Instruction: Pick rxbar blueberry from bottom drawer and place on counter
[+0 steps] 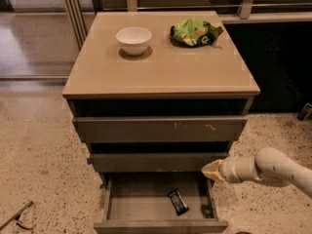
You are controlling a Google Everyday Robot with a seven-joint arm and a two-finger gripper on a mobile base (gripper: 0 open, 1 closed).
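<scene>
Extending level, pincer over bottom drawer, right side

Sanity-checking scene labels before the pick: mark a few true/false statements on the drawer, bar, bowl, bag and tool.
1. The rxbar blueberry lies in the open bottom drawer. True.
2. The white bowl sits in the bottom drawer. False: it stands on the counter.
3. The tool hovers by the bottom drawer's right edge, above the rxbar blueberry and apart from it. True.
4. The green snack bag lies on the floor. False: it lies on the counter, right of the white bowl.
</scene>
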